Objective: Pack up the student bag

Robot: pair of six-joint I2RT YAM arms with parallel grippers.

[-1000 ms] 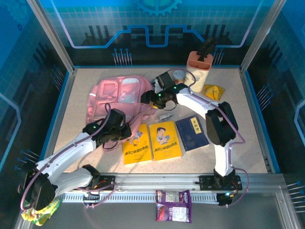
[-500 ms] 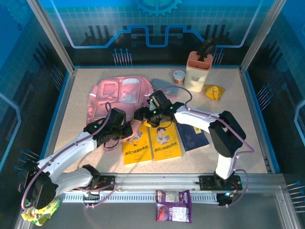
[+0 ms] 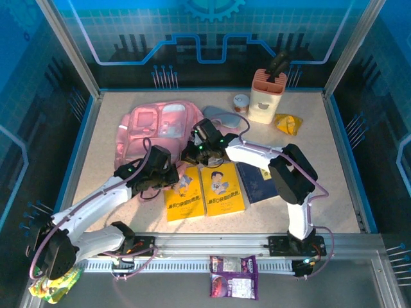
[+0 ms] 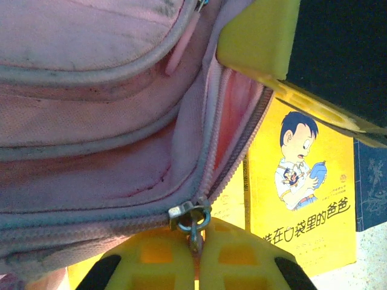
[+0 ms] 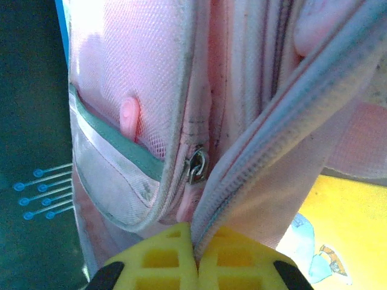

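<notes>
Right hand (image 5: 196,241) has swung to the bag (image 3: 157,122) and clamped its zip edge (image 5: 242,193); left hand (image 4: 195,244) pinches the zip pull (image 4: 192,216), ready for opening.

Got the student bag (image 3: 154,125) flat on the desk (image 3: 103,160), just beyond the left hand (image 3: 172,174) and left of the right hand (image 3: 190,154). Three books (image 3: 222,188) in a row nearer in, right of the left hand. Well beyond the right hand, off right: small tin (image 3: 241,103), cup holder (image 3: 265,99), snack packet (image 3: 287,123).
</notes>
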